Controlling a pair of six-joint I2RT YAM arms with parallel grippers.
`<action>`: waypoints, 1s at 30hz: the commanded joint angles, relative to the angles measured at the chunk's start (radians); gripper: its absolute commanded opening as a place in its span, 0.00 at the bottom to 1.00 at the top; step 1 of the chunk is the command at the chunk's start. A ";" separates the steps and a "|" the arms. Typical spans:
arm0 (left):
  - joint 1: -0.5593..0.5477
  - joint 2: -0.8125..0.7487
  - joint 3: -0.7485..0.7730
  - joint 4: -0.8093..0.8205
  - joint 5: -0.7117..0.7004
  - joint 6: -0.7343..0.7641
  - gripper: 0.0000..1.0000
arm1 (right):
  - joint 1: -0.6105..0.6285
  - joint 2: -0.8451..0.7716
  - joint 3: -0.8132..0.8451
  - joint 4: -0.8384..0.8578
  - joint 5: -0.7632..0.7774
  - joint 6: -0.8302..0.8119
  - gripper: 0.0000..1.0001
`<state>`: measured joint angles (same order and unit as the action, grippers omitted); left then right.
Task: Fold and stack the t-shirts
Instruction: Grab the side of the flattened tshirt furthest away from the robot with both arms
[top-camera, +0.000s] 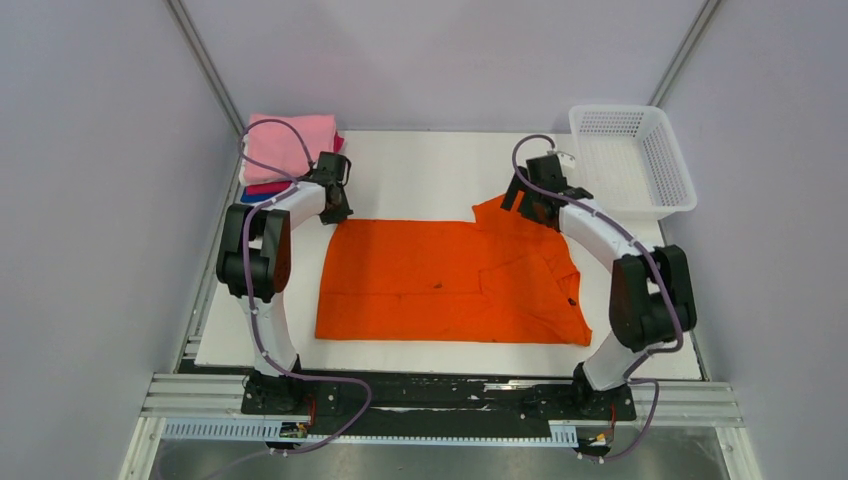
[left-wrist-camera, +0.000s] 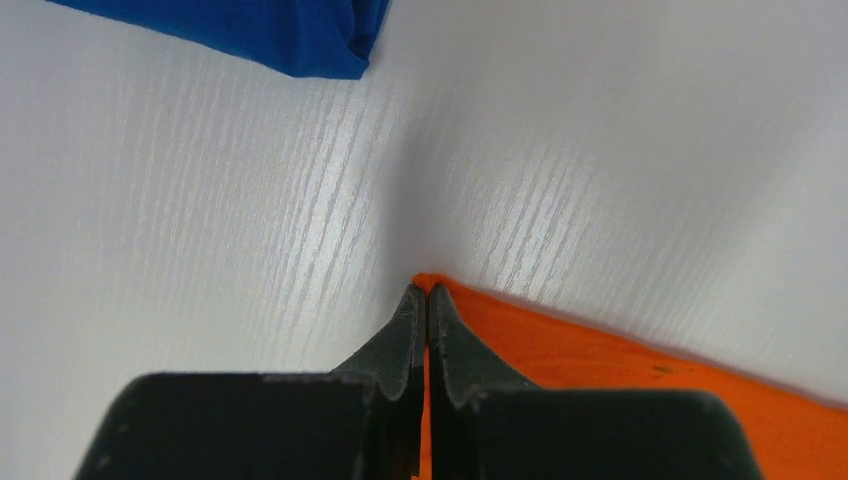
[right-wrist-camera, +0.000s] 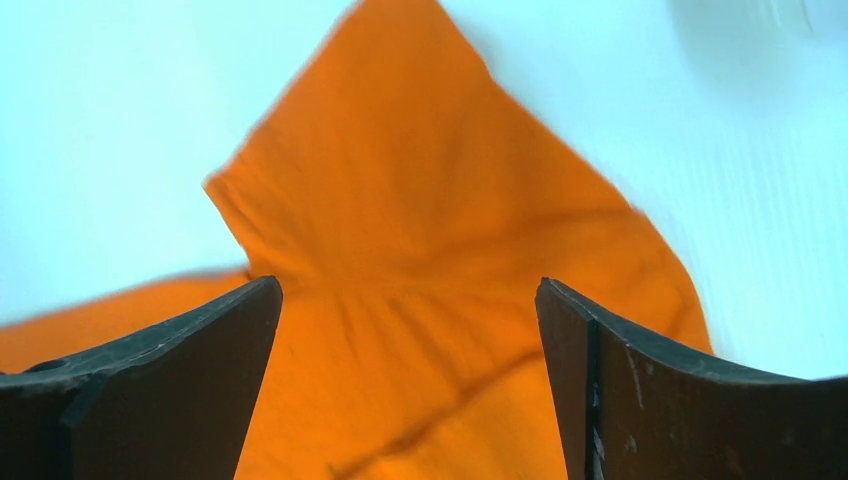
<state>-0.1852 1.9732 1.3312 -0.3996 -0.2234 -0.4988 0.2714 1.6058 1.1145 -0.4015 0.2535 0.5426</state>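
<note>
The white surface (top-camera: 430, 165) carries everything I work over. Most of its middle is taken by the orange tee (top-camera: 440, 285), spread flat with its long edges running left to right and a few small dark specks on the cloth. Its right side is rumpled with overlapping layers, and one sleeve (top-camera: 495, 212) pokes out toward the far side.

At the far right corner sits the white mesh basket (top-camera: 680, 180), apart from the orange tee. At the far left corner is the folded stack: the pink tee (top-camera: 290, 140) on top, a magenta tee (top-camera: 268, 187) edge showing under it, and the blue tee (top-camera: 258, 197) lowest.

My left tool (top-camera: 335, 210) is at the orange tee's far left corner, just near the stack. In the left wrist view its fingers are pressed together, with a sliver of orange caught between them and the corner tip peeking out just past the tips, so it is clenched on that corner.

My right tool (top-camera: 525, 200) is over the sleeve, released; in the right wrist view its fingers (right-wrist-camera: 180, 340) stand wide apart with the sleeve's cloth lying between them, not pinched.
</note>
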 joint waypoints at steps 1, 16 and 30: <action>-0.012 0.009 0.003 -0.010 0.013 0.013 0.00 | -0.005 0.185 0.232 0.000 0.033 -0.064 0.96; -0.019 -0.042 -0.018 0.019 0.020 0.025 0.00 | -0.007 0.705 0.735 -0.086 0.135 -0.188 0.79; -0.029 -0.121 -0.070 0.055 0.023 0.031 0.00 | -0.007 0.567 0.551 -0.046 0.114 -0.114 0.14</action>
<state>-0.2039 1.9331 1.2743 -0.3653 -0.2085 -0.4835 0.2687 2.2387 1.7020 -0.4454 0.3698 0.4068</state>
